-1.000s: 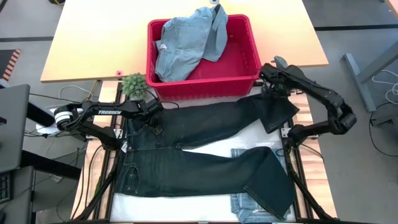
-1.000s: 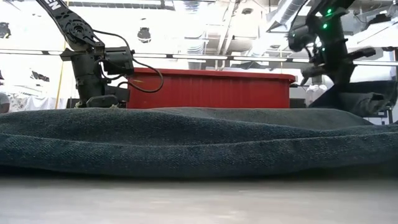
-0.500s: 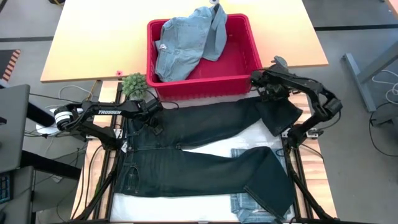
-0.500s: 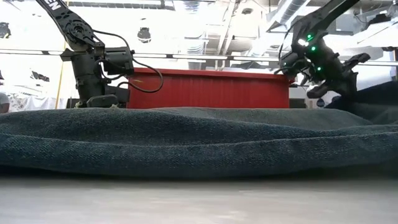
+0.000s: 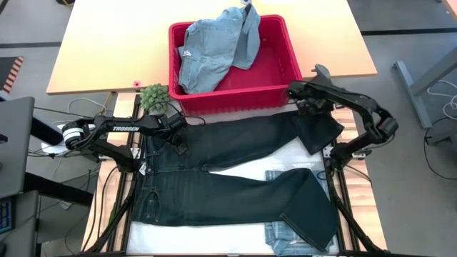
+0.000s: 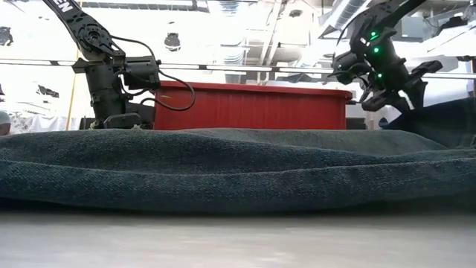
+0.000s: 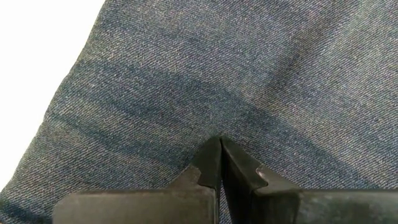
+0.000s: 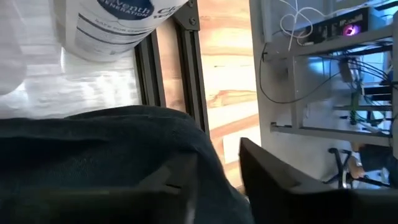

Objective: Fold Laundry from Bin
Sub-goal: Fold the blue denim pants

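1. Dark navy trousers (image 5: pixel 235 168) spread flat on the near work surface, waist toward the left arm, legs running toward the right arm; far leg's cuff doubled back under the right gripper (image 5: pixel 308 107).
2. Right gripper: fingers parted part-way, nothing clamped between them, cuff cloth draped over one finger.
3. Left gripper (image 5: pixel 178 134): fingers pressed together, tips resting on the denim near the waist.
4. Red bin (image 5: pixel 173 64) just beyond the trousers, holding a pale blue garment (image 5: pixel 214 50).
5. Risk, as a judgement: cuff snagging on the finger and lifting with the arm, undoing the fold; cause, cloth draped over the finger. Also possible: dragging the leg askew, or the arm knocking the bin wall close by.
6. Count: one pair of trousers, one bin, one garment seen in it, one pale denim piece (image 5: pixel 285 239) under the near leg, one small green plant (image 5: pixel 153 96), two grippers.
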